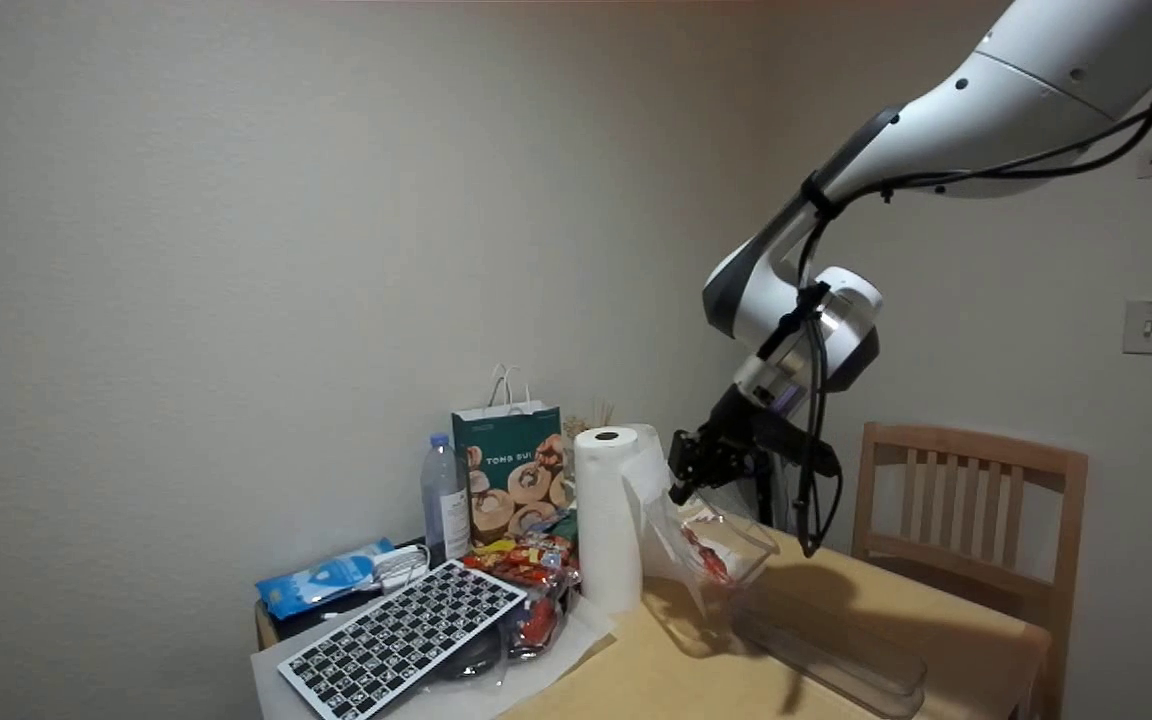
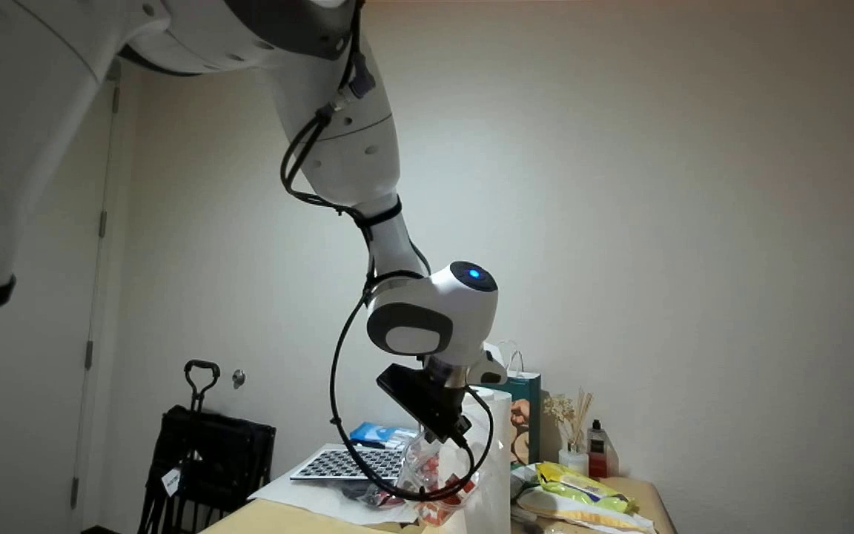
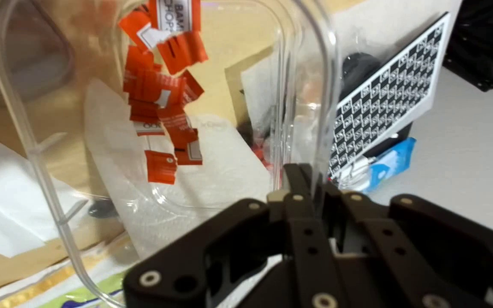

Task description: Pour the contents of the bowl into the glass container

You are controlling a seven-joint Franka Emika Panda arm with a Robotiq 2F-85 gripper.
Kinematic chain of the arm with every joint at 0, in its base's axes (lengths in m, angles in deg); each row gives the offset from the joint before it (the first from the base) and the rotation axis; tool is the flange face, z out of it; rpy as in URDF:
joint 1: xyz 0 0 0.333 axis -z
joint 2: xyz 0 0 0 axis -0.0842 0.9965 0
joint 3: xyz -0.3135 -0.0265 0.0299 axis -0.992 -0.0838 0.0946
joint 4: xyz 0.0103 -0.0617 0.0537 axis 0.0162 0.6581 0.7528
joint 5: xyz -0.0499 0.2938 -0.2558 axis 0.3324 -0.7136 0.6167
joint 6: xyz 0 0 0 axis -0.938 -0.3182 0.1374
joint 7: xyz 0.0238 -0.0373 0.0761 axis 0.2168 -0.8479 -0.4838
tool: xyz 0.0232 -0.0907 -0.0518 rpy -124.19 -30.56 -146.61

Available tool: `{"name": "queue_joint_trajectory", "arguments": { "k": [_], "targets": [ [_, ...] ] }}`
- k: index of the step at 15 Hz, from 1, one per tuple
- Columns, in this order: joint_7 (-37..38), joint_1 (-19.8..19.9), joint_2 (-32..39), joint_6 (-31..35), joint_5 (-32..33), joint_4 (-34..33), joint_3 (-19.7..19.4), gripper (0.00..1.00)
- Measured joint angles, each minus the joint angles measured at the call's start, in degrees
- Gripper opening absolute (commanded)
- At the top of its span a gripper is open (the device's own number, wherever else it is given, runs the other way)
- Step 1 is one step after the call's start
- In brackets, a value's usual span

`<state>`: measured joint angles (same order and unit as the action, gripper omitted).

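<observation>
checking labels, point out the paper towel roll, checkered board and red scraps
Paper towel roll [image 1: 607,530], an exterior view: its side
Checkered board [image 3: 387,99], wrist view: patterned face
Red scraps [image 3: 153,85], wrist view: middle of cluster

jaws gripping tub [image 3: 288,107], red scraps [image 3: 147,85] inside

The tub [image 3: 39,164] is clear, glossy plastic; whether the scraps [image 3: 156,89] inside are paper or film is unclear. The gripper [image 3: 316,182] looks matt, with shiny metal pins [image 3: 150,279]. In an exterior view, the near container [image 1: 836,655] is smooth and see-through, the chair [image 1: 976,448] at right wood, the towel roll [image 1: 608,520] left of the tub matt paper, the bottle [image 1: 441,490] farther left glossy plastic.
</observation>
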<state>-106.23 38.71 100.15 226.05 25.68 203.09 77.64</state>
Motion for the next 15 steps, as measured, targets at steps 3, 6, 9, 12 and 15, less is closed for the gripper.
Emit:
{"name": "queue_joint_trajectory", "arguments": {
  "k": [3, 6, 9, 12, 15],
  "targets": [
    [-7.95, 2.92, 3.01, -0.36, -5.42, -2.23, 1.92, 0.07],
    [-8.68, 3.23, 3.94, -0.36, -5.53, -2.55, 1.98, 0.02],
    [-13.46, 5.48, 4.55, -5.95, -12.47, -3.29, 3.07, 0.02],
    [-17.52, 3.07, 5.28, -13.91, -18.56, -3.48, -3.64, 0.07],
    [-17.48, -4.21, 5.55, -15.15, -20.31, -3.48, -12.88, 0.07]
  ]
}}
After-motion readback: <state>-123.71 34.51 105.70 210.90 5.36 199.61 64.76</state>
